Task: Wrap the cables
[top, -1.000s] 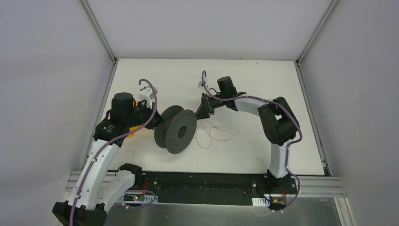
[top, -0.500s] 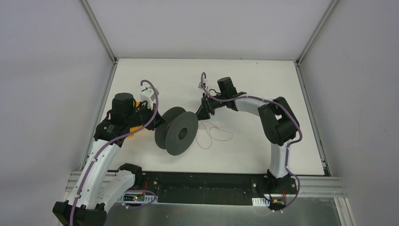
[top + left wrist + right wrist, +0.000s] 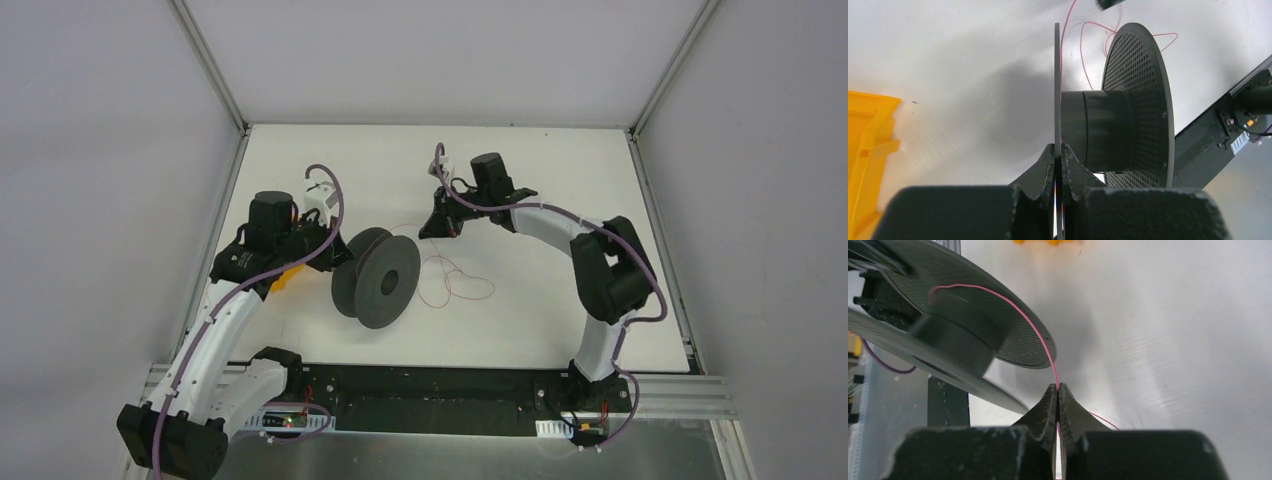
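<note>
A dark grey two-flanged spool (image 3: 377, 277) is held tilted above the table's middle left. My left gripper (image 3: 1058, 148) is shut on the thin edge of its left flange (image 3: 1057, 85); the hub (image 3: 1095, 127) and the perforated flange (image 3: 1138, 100) lie to the right of my fingers. The cable (image 3: 1023, 317), a hair-thin reddish wire, runs from the spool's flange down into my right gripper (image 3: 1058, 387), which is shut on it. More of the cable (image 3: 455, 283) lies in loose loops on the table right of the spool. From above, my right gripper (image 3: 437, 226) sits behind and to the right of the spool.
A yellow bin (image 3: 865, 150) sits at the left beside my left arm, partly hidden from above (image 3: 288, 277). The black base rail (image 3: 420, 392) runs along the table's near edge. White walls enclose the table on three sides.
My right gripper has shut on the cable and moved back and slightly right, lifting the wire over the spool. The left arm and spool hardly moved.
</note>
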### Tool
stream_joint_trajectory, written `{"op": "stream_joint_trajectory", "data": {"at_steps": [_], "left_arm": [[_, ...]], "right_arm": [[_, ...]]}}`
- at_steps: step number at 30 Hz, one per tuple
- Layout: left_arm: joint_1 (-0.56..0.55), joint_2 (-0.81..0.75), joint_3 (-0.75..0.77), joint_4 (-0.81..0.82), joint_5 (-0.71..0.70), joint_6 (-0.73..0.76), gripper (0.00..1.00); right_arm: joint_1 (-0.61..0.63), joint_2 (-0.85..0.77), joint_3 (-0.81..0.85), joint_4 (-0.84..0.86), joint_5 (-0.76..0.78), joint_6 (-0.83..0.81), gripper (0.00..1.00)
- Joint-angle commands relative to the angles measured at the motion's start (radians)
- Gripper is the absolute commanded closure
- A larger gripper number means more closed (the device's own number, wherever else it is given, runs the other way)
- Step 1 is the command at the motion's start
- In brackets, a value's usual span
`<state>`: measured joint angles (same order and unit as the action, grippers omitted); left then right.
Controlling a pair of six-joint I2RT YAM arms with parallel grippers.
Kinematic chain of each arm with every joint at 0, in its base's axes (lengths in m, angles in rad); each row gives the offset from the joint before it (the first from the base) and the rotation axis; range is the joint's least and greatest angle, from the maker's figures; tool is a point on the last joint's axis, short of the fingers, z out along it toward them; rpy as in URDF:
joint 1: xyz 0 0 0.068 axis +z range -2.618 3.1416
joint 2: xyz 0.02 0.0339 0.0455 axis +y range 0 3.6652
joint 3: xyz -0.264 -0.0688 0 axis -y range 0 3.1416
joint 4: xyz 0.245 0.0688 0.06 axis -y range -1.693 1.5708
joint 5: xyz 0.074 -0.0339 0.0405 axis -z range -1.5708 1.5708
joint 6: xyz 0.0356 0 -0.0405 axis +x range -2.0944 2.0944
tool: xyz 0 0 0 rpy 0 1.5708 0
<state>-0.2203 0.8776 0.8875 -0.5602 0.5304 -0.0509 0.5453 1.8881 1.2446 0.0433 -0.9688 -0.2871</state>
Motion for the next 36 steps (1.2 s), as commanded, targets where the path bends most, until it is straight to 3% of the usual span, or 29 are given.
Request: {"op": "stream_joint_trajectory", "data": {"at_steps": [1, 6, 11, 22, 36], "left_arm": [[0.008, 0.033, 0.026, 0.061, -0.057, -0.034, 1.0], [0.008, 0.052, 0.021, 0.076, -0.075, -0.026, 0.99], [0.009, 0.05, -0.002, 0.13, -0.003, -0.046, 0.89], [0.009, 0.03, -0.019, 0.143, 0.015, -0.043, 0.73], [0.007, 0.064, -0.044, 0.226, -0.047, -0.05, 0.7]], "right_arm": [[0.006, -0.195, 0.029, -0.005, 0.094, 0.032, 1.0], [0.031, -0.264, 0.031, -0.033, 0.122, 0.016, 1.0], [0.077, -0.251, 0.065, -0.103, 0.153, -0.024, 1.0], [0.112, -0.214, 0.094, -0.123, 0.165, -0.04, 1.0], [0.116, -0.228, 0.053, -0.089, 0.157, -0.024, 1.0]]}}
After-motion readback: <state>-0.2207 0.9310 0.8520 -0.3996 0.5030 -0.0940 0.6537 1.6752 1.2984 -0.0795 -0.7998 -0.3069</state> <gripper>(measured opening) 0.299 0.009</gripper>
